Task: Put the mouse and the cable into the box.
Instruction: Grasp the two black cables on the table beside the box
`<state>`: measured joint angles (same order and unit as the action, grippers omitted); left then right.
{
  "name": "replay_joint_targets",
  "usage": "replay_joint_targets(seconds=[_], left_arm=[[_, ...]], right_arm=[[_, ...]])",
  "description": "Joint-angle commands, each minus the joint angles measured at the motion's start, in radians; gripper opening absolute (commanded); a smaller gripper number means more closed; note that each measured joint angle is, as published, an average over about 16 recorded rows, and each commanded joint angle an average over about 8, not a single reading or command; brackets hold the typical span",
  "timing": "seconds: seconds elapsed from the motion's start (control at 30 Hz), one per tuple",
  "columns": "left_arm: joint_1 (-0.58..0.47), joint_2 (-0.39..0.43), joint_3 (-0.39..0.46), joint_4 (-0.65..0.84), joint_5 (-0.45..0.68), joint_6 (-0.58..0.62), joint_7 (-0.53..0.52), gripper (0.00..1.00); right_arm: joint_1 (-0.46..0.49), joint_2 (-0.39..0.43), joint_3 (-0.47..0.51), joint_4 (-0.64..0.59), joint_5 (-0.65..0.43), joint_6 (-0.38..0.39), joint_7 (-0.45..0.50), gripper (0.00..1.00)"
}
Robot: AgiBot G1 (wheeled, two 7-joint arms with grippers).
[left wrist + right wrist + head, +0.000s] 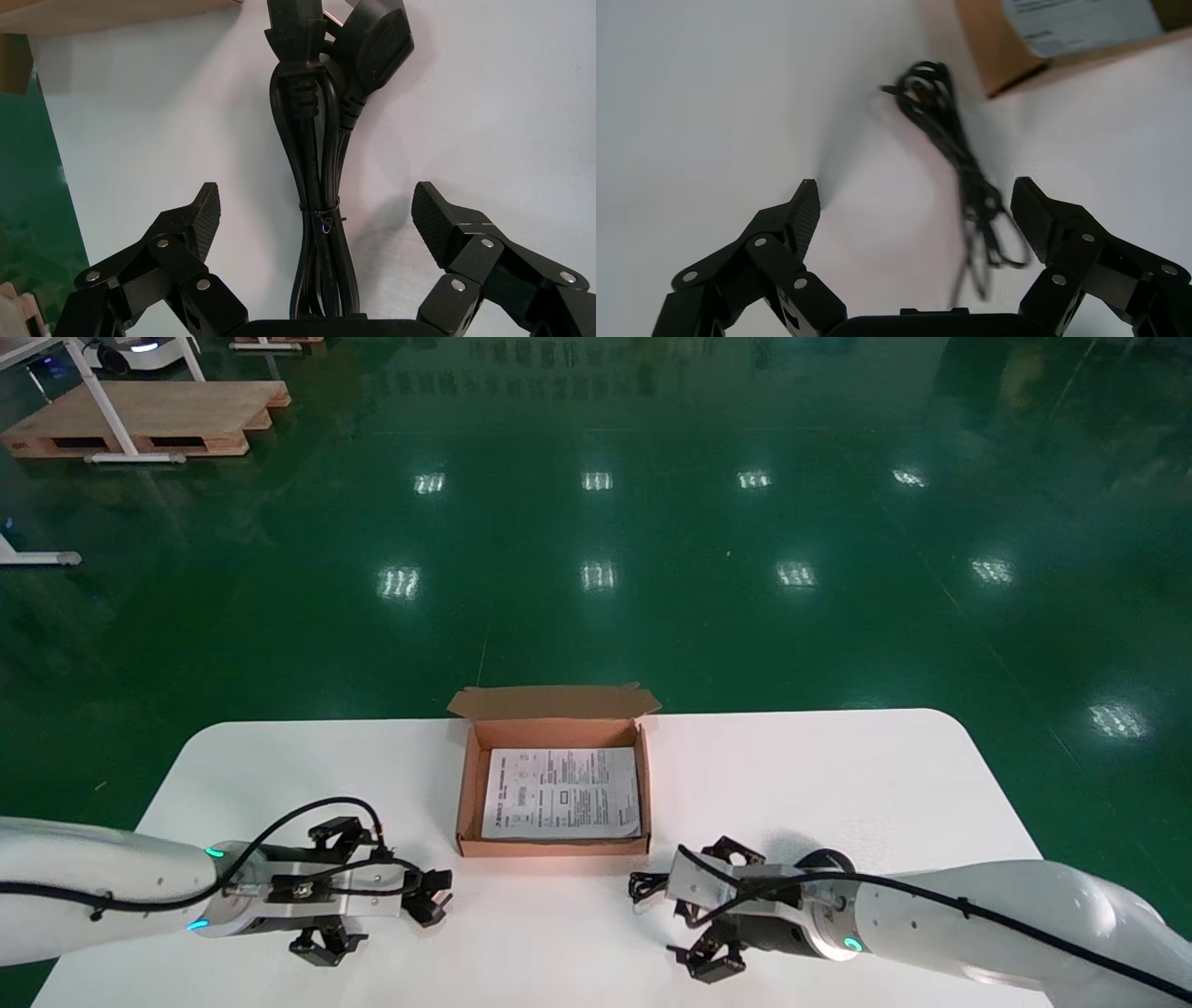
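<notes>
Left gripper (316,210) spread wide over the cable (320,161) (tied bundle). I read right gripper (916,210) released too, over a cord (947,133).

A glossy green floor (708,635) mirrors rows of ceiling lights (597,576) beyond the white, round-cornered surface (838,775). Well past the surface's far left corner lies a wooden pallet (186,407), a white metal frame leg (98,400) slanting across it.
</notes>
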<state>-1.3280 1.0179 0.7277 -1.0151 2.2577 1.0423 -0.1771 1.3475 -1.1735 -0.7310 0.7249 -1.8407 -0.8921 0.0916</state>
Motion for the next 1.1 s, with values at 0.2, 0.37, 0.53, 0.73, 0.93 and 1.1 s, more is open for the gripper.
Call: replay_joint_targets(seconds=[0.2, 0.37, 0.53, 0.73, 0.93, 1.1], left_arm=[[0.0, 0.0, 0.0, -0.001, 0.0, 0.0, -0.001, 1.0], [0.0, 0.0, 0.0, -0.001, 0.001, 0.0, -0.001, 1.0], [0.0, 0.0, 0.001, 0.0, 0.001, 0.0, -0.001, 0.95], [0.001, 0.0, 0.0, 0.0, 0.001, 0.0, -0.001, 0.21], [0.001, 0.0, 0.0, -0.001, 0.001, 0.0, -0.001, 0.0], [0.001, 0.0, 0.0, -0.001, 0.0, 0.0, -0.001, 0.0]], right_arm=[[0.05, -0.044, 0.005, -0.127, -0.001, 0.036, -0.065, 1.0], [0.073, -0.072, 0.013, -0.202, 0.021, 0.033, -0.11, 1.0], [0.085, -0.09, 0.017, -0.248, 0.031, 0.036, -0.132, 0.92], [0.087, -0.091, 0.018, -0.252, 0.033, 0.036, -0.132, 0.17], [0.083, -0.087, 0.017, -0.242, 0.032, 0.034, -0.129, 0.0], [0.081, -0.084, 0.017, -0.236, 0.031, 0.033, -0.127, 0.0]])
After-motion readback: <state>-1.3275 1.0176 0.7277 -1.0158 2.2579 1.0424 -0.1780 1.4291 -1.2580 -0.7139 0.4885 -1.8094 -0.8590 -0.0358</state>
